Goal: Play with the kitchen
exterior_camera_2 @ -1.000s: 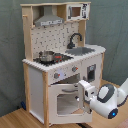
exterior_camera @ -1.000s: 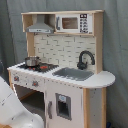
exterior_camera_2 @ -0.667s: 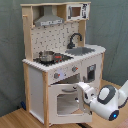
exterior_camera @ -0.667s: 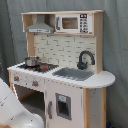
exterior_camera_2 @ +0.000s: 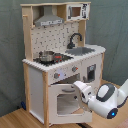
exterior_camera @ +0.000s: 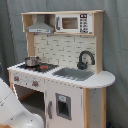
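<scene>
**Arm closes in on oven door; door ajar**

Change noted: against the views a second ago, the arm's white wrist has advanced toward the oven door (exterior_camera_2: 67,100) in the second exterior view. The gripper (exterior_camera_2: 80,88) now sits at the door's top edge, by the handle. My reading: the step in hand is working the oven door, not yet finished. The fingers are open, not gripping.

Location: the kitchen (exterior_camera_2: 62,55) stands on a wooden floor (exterior_camera_2: 15,119) against a grey curtain (exterior_camera_2: 10,50), filling the frame centre in both exterior views. In the first exterior view, only the arm's white body (exterior_camera: 15,112) shows, at 7 o'clock.

Orientation: the kitchen's long axis runs vertical, 6 to 12 o'clock, upright. Its front faces roughly 5 o'clock in the second exterior view. The door tilts outward from a bottom hinge. A small pot (exterior_camera_2: 47,56) sits on the hob; the black faucet (exterior_camera_2: 75,39) stands behind the sink (exterior_camera_2: 82,50).
</scene>
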`<state>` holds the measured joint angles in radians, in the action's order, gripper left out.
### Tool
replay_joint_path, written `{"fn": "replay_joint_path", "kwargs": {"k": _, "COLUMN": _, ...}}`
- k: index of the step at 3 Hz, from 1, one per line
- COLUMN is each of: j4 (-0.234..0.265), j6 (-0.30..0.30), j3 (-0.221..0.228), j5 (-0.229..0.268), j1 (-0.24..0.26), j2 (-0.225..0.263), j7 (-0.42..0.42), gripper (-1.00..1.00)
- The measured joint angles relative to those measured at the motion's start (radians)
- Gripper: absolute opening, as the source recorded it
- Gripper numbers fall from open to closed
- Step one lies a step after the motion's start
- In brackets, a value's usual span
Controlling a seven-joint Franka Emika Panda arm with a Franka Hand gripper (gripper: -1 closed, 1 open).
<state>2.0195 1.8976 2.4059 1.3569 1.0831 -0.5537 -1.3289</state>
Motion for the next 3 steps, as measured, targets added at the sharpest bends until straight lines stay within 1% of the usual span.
{"fn": "replay_joint_path", "kwargs": {"k": 1, "j4": -0.040, "j6": -0.011, "j3": -0.001, "j5": -0.016, "j1": 0.003, "j2": 0.000, "j7": 0.103, "gripper": 1.00}}
{"fn": "replay_joint_path", "kwargs": {"k": 3, "j4": -0.124, "j6": -0.055, "j3": -0.001, "j5": -0.045, "j1": 0.004, "j2": 0.003, "j7": 0.305, "gripper": 1.00}}
